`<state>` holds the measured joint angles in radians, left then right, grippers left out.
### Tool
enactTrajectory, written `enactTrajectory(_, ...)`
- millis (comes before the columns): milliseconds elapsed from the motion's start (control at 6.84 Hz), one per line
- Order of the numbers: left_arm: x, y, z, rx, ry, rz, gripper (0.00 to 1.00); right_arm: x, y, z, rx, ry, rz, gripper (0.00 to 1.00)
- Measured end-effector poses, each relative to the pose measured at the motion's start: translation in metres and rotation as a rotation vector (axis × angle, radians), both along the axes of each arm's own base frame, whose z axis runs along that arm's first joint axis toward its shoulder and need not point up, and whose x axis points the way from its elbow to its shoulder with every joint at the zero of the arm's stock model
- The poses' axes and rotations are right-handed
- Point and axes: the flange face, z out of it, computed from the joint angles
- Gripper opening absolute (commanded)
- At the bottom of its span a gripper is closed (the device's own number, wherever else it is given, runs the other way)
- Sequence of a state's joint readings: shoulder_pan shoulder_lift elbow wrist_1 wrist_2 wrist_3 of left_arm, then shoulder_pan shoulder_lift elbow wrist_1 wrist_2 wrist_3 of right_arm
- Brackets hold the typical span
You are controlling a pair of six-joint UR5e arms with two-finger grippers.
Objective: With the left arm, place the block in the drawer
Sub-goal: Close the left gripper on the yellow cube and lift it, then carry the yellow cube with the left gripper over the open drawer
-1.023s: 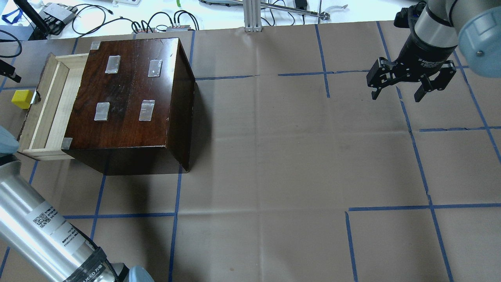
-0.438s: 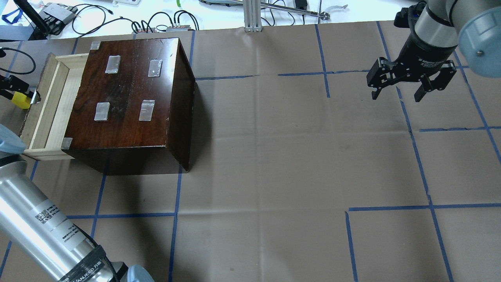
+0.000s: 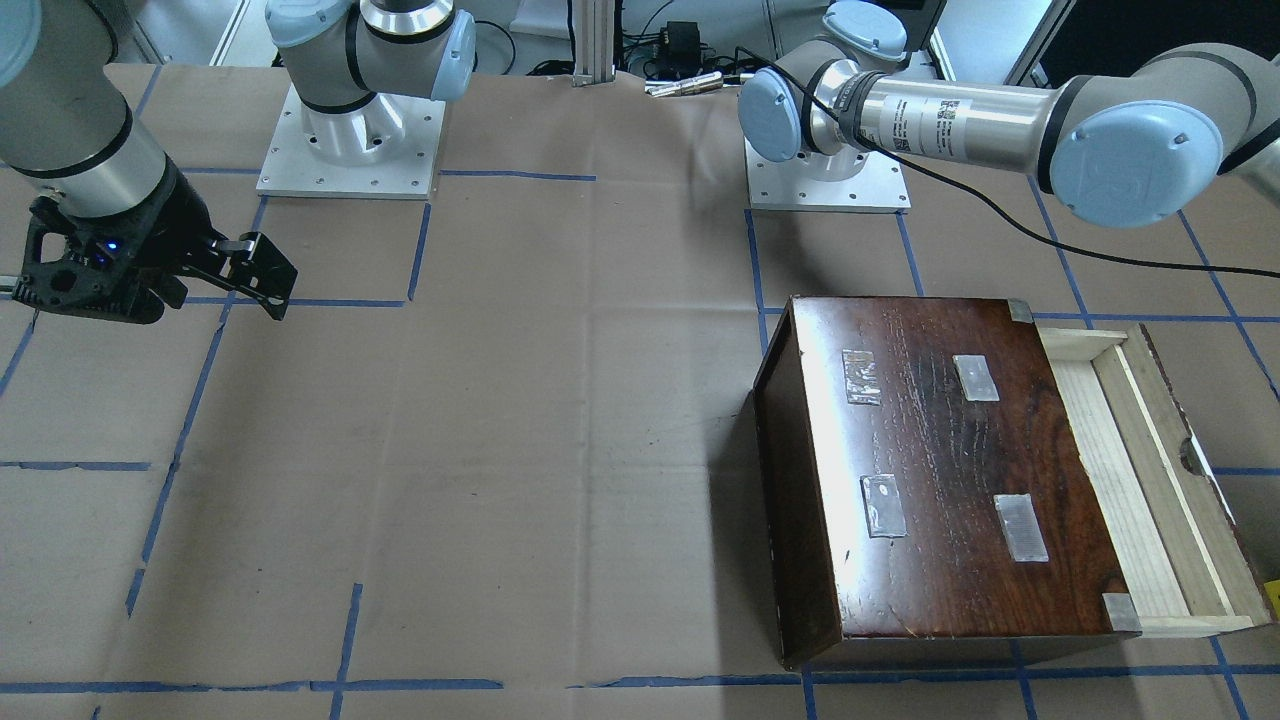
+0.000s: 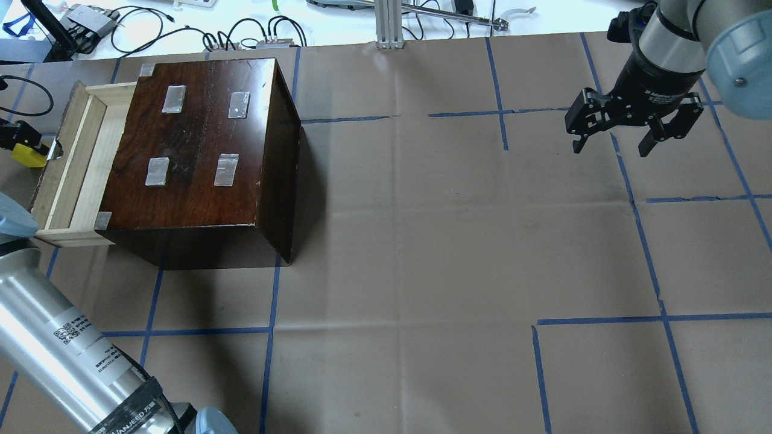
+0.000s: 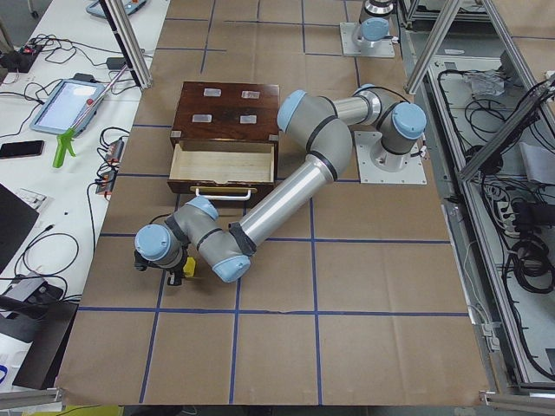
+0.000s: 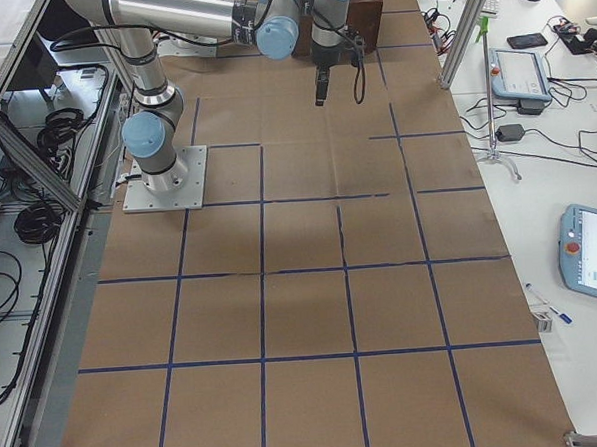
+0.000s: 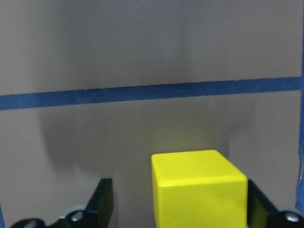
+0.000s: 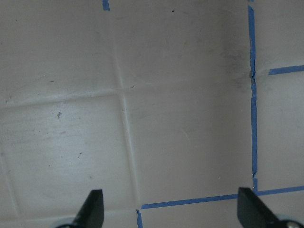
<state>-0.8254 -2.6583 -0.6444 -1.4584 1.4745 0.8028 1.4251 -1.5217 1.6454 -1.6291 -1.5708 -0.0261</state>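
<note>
The small bright yellow block (image 7: 199, 190) sits between the spread jaws of the black left gripper (image 7: 180, 209). One black finger (image 7: 259, 206) lies right against the block's side. The other finger (image 7: 102, 205) stands apart from it, with brown paper showing in the gap, so the jaws bracket the block and do not pinch it. In the overhead view the block is at the far left edge of the table, outside the long shallow drawer of pale unfinished wood (image 4: 78, 157) and just left of its front board. The block rests on the paper. The drawer is pulled out leftward from the dark glossy brown wooden box (image 4: 199, 144), whose top carries four silver tape patches (image 4: 173, 98). The drawer's white handle (image 5: 224, 192) faces the block, and its inside shows bare wood. The silver left arm with light-blue joint caps (image 5: 277, 195) reaches across beside the box and bends down in front of the drawer, and a thick black cable (image 3: 1000, 213) trails from it. The black right gripper (image 4: 612, 144) hangs over the far right of the brown paper table cover (image 4: 422, 241), which is crossed by blue tape lines. It is well apart from the box, with its jaws spread wide over bare paper.
</note>
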Motion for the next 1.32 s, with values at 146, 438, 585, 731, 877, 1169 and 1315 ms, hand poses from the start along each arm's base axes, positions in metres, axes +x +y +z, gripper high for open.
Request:
enactTrajectory(146, 0.0, 0.0, 0.014, -0.013, -0.013, 0.0, 0.24, 0.0, 0.0, 0.0, 0.0, 0.0, 0.0, 1.0)
enactTrajectory(438, -0.007, 0.006, 0.06, -0.032, -0.033, 0.001, 0.16, 0.0, 0.0, 0.0, 0.0, 0.0, -0.001, 1.0)
enactTrajectory(585, -0.015, 0.018, 0.083, -0.021, -0.029, 0.003, 0.16, 0.0, 0.0, 0.0, 0.0, 0.0, 0.0, 1.0)
enactTrajectory(731, -0.029, 0.036, 0.098, -0.001, -0.039, 0.008, 0.16, 0.0, 0.0, 0.0, 0.001, 0.0, 0.0, 1.0)
enactTrajectory(877, -0.046, 0.057, 0.113, 0.003, -0.071, 0.017, 0.16, 0.0, 0.0, -0.001, 0.001, 0.0, -0.001, 1.0)
enactTrajectory(1169, -0.094, 0.106, 0.157, -0.022, -0.118, 0.06, 0.16, 0.0, 0.0, 0.0, 0.0, 0.0, 0.0, 1.0)
enactTrajectory(1315, -0.114, 0.126, 0.179, -0.033, -0.132, 0.074, 0.16, 0.0, 0.0, 0.0, 0.0, 0.0, 0.0, 1.0)
